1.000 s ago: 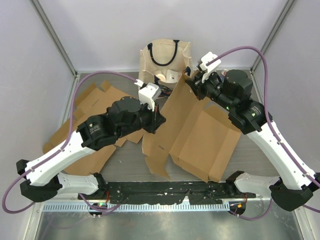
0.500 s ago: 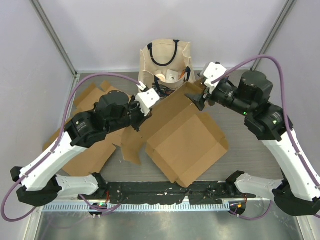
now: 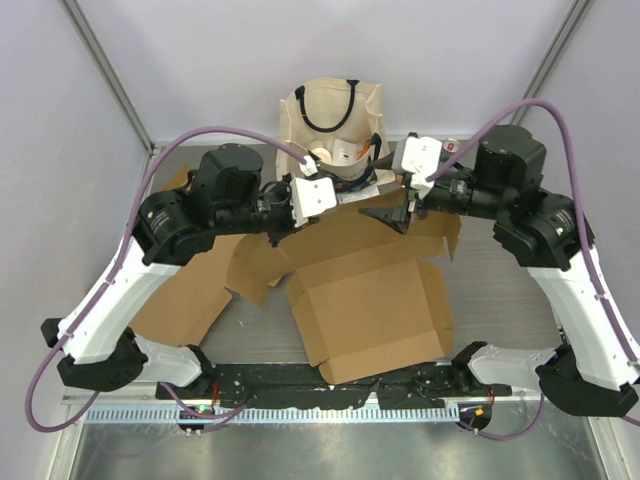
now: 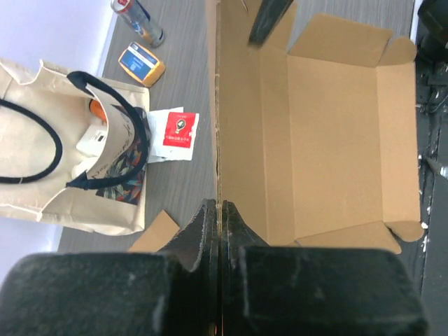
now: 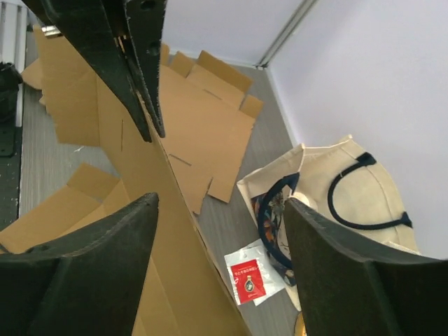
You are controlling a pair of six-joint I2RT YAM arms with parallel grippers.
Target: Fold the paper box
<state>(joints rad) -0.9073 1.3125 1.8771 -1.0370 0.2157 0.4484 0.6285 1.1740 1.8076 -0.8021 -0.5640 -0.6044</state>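
The left tool (image 4: 218,210) is clenched on the thin top edge of the box (image 3: 370,320), with the cardboard pinched flat between its two fingers. The right tool (image 5: 220,203) is released: its jaws stand wide apart, the same raised panel runs between them, and no contact can be made out. The box is found mid-worktop (image 3: 500,290), in front of the bag (image 3: 330,120) and just right of the spare sheets (image 3: 180,300). Its base is laid flat with the inner face up, and its far panel is lifted off the surface between the two tools. The pinch is judged to be there to keep that far panel standing on its crease while the base is left down by its own weight. The open right tool is taken to be placed for a hold further along the same edge, so that the wall can be squared from both ends. The long axis of the box is seen to run left to right across the worktop, roughly along the line from one tool to the other. The end flaps are spread out to either side, and the open side of the base is turned toward the arm bases. A red packet (image 4: 178,129) is left lying by the bag, apart from the fold.
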